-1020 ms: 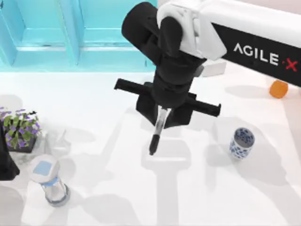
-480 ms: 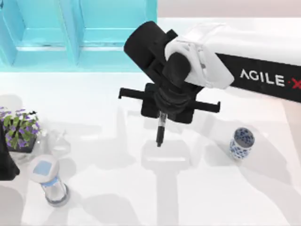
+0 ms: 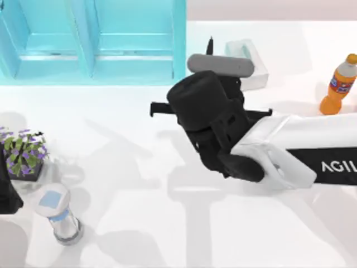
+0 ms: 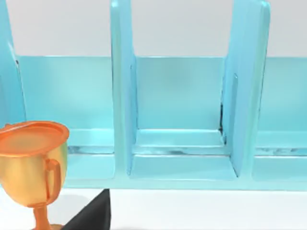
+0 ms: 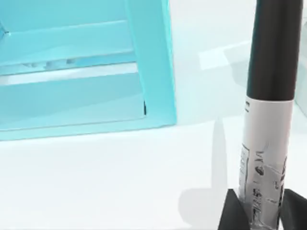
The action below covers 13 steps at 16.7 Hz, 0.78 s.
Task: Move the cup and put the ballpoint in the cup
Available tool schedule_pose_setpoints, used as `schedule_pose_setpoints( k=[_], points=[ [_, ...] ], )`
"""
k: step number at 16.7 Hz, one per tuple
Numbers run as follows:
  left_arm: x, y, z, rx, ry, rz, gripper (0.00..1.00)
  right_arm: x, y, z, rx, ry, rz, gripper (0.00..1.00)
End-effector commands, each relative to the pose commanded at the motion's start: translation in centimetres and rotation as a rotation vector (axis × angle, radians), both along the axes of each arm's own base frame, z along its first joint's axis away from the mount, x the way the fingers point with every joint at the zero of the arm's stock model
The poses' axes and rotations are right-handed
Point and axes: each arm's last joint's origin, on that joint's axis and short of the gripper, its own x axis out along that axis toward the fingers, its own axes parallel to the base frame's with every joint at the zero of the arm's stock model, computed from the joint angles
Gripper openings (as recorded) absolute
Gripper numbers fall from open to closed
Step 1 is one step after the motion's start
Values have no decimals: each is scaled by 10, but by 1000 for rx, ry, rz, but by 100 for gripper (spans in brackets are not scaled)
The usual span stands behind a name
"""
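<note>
One "AGIL" fragment on right arm

White right arm with black wrist, black band bearing white lettering.

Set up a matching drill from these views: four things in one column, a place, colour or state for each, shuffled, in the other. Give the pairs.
Things:
1. ballpoint
2. orange bottle
3. potted plant
4. glass jar

Descriptions:
A. purple flowers
B. light-blue top
C. far right of the table in the top view
D. gripped between the fingers of the right tool

Pairs: 1-D, 2-C, 3-A, 4-B.

The left arm sits parked at the table's left edge.
</note>
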Motion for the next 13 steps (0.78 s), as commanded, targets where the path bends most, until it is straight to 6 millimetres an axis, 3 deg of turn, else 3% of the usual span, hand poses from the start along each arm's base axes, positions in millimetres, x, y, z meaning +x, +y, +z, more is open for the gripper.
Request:
schedule_pose_setpoints(
  k=[5,13],
  points=[
    [0,0,0,0,0,0,100,-48,-30,16,8,-339,-125,0],
    [0,0,0,0,0,0,100,-125,-92,21,-105,-521,-182,0]
  ],
)
